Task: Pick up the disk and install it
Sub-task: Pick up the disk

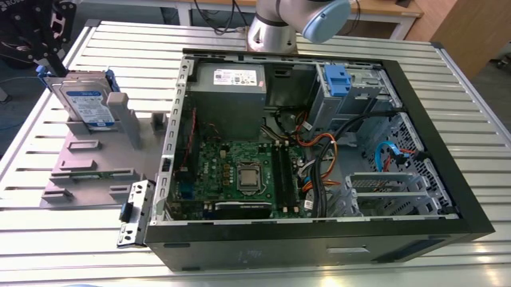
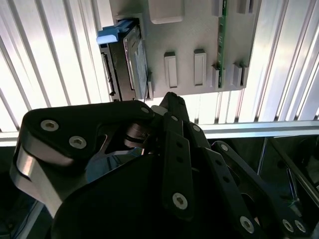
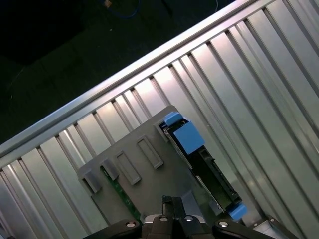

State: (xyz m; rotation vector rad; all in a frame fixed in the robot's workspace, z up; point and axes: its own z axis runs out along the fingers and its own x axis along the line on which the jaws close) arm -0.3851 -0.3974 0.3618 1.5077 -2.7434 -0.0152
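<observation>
The disk (image 1: 86, 101) is a silver drive with a blue-and-white label and blue rails. It stands on edge in a grey holder (image 1: 88, 164) on the slatted table, at the exterior view's left, outside the computer case. Both wrist views show the disk (image 2: 127, 64) (image 3: 204, 164) edge-on in the holder (image 2: 199, 35) (image 3: 149, 174). My black gripper (image 1: 57, 64) hangs just above and behind the disk's top edge, apart from it. In both wrist views the gripper (image 2: 169, 99) (image 3: 172, 201) has its fingertips pressed together with nothing between them.
An open computer case (image 1: 319, 236) lies on the table at the exterior view's right, with a motherboard (image 1: 239, 173), a grey power-supply box (image 1: 227, 84), loose cables and a drive bay with a blue latch (image 1: 335, 81). A metal bracket (image 1: 134, 212) lies by the case's near-left corner.
</observation>
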